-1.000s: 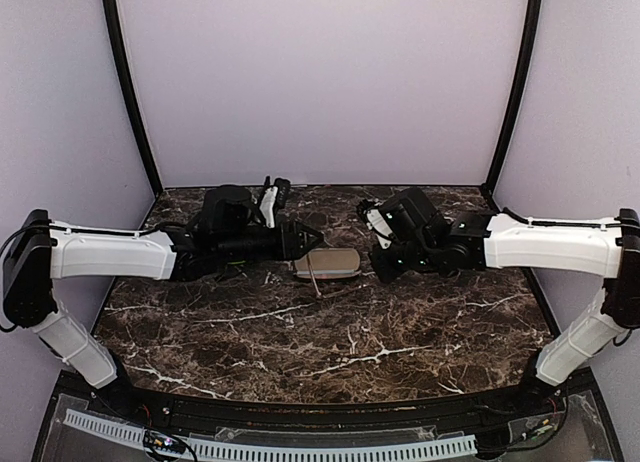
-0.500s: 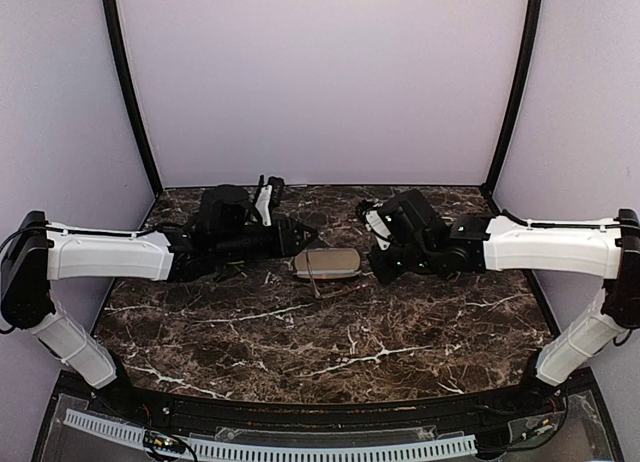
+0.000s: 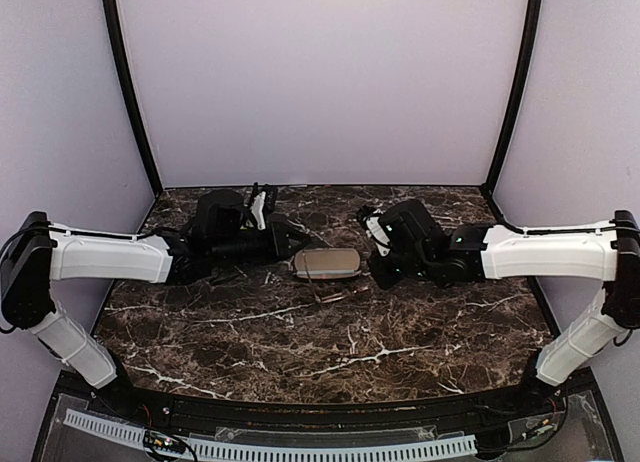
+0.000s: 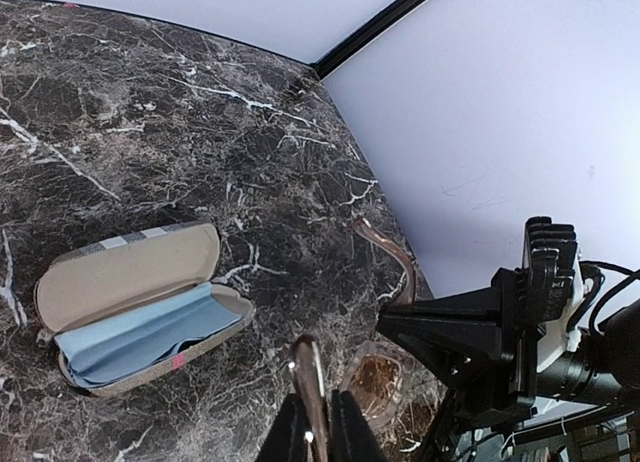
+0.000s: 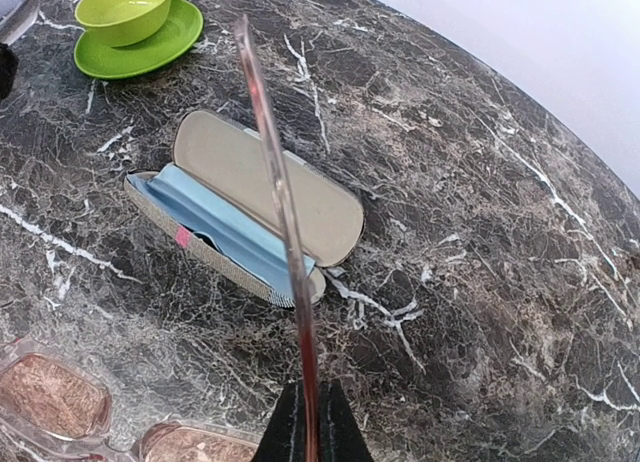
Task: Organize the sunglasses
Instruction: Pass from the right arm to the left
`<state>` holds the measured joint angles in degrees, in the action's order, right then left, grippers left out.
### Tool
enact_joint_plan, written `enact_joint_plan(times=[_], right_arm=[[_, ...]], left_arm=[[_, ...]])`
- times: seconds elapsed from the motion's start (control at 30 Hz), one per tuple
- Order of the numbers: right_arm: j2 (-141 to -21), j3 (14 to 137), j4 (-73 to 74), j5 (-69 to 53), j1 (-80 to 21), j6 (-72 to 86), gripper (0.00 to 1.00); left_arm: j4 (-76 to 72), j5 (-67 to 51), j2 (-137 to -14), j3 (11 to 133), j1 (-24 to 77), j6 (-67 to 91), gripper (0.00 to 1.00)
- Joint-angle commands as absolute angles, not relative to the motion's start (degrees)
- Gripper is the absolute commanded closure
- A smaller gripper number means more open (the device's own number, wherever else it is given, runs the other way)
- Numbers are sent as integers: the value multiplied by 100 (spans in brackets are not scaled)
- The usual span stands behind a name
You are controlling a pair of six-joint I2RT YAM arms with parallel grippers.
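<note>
As far as labels go, I only see a small pink tag (image 4: 176,361) on the outside of the case's front edge, and it's too small to read.

Versus a second ago:
- The left end effector (image 4: 312,434) sat wider, right beside the case. Now its fingers are pinched narrow on one temple of the sunglasses (image 4: 376,380).
- In the top view that arm has backed off a little toward its own side.
- The right end effector (image 5: 305,427) stays clamped thin on the other temple, which runs straight up the right wrist view across the case.

The sunglasses are gripped at both temples and spread open, on the near side of the case around mid-table (image 3: 300,352). I can't tell if they're lifted or resting on it. Both brown lenses show bottom left in the right wrist view.

The case lies open between the two arms, lid propped up at an angle.

A green cup (image 5: 125,4) on a green saucer (image 5: 160,44) sits beyond the case on the left arm's side.

The right end effector's body fills the lower right of the left wrist view and hides the table behind it.
</note>
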<state>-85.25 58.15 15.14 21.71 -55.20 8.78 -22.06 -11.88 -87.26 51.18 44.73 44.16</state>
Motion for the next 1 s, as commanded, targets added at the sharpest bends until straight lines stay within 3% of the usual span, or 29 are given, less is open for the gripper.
enact_joint_plan(times=[0.0,0.07,0.4,0.7,0.97], right_arm=[[-8403,5597,1145,2383,-5606,835,91],[-8394,5546,1051,2413,-5607,846,85],[-8444,5438,855,2293,-5616,968,65],[-8201,5545,503,1277,-5607,1181,26],[-8052,5790,591,1019,-5575,1354,16]], left_arm=[[-2567,-1443,-8528,4976,4375,4700,95],[-2575,-1446,-8498,4966,4358,4756,100],[-2418,-1296,-8339,4999,4342,4728,100],[-2235,-1222,-8380,5052,4343,4430,100],[-2100,-1243,-8391,5120,4351,4227,100]])
